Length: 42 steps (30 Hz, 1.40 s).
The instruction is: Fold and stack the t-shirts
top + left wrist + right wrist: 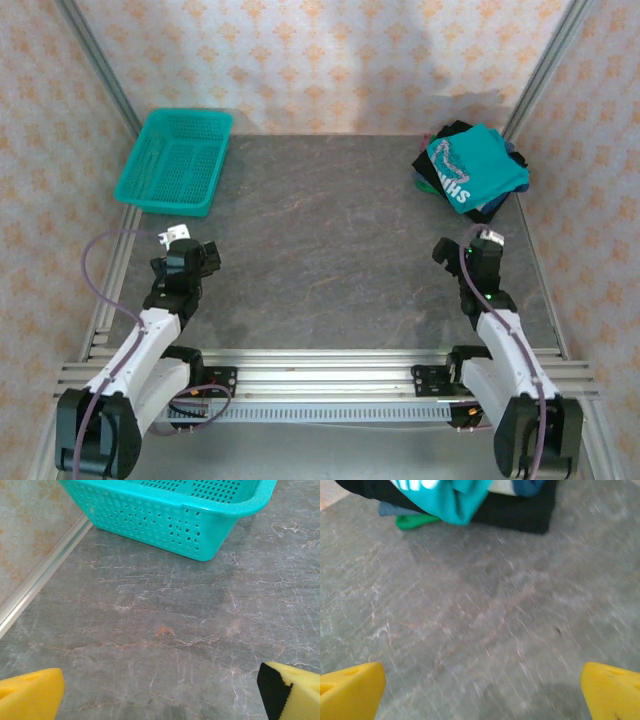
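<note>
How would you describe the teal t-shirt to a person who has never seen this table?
Find the grey table and look at its far right corner, where a pile of folded shirts lies. The teal t-shirt is on top. Its white lettering separates it from the dark shirts beneath, and the teal mesh basket stands in the opposite, far left corner.

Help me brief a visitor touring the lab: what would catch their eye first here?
The bright teal mesh basket at the far left corner of the table stands out most. At the far right, a teal t-shirt with white lettering tops a pile of dark t-shirts. The left end effector and right end effector sit open, holding nothing.
</note>
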Available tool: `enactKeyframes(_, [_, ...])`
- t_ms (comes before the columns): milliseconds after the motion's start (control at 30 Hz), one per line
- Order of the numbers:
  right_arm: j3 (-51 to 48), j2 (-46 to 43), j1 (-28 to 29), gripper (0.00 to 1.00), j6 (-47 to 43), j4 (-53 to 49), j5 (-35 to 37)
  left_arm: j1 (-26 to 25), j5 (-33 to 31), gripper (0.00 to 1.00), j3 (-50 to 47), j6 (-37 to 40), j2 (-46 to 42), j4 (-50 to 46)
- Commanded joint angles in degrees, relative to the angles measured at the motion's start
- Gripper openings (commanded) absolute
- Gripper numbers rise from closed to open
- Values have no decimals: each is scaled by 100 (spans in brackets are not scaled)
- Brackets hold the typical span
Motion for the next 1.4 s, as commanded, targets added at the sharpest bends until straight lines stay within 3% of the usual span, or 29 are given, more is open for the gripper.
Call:
enactKeyframes(0, [-192,659,356,99,-689,2087,882,34,-200,100,-17,114,702,1783])
enactKeyframes(233, [-753,2198,390,99,-1249,4914,1169,40,27,100,-102,228,1767,3049])
enactKeyframes(333, [-662,2499,386,99,-1275,5177,1120,35,240,100,36,455,2155,3385])
enactKeyframes(533, [-523,4137,387,99,-1201,6706,1336,41,546,100,308,1018,3047,4072])
enactKeyframes(633, [24,3821,296,99,-937,5079,1524,51,789,100,326,1090,3514,4389])
enactKeyframes(700, [31,4048,393,99,-1123,5496,1639,71,755,100,344,1060,3515,4365])
enactKeyframes(767, [84,3917,389,99,-1073,5160,1640,70,757,100,350,1066,3515,4346])
enactKeyframes(867, [-13,3983,389,99,-1112,5515,1616,69,752,100,355,1066,3515,4347])
enactKeyframes(1367, [50,3987,389,99,-1130,5349,1565,70,751,100,346,1059,3515,4345])
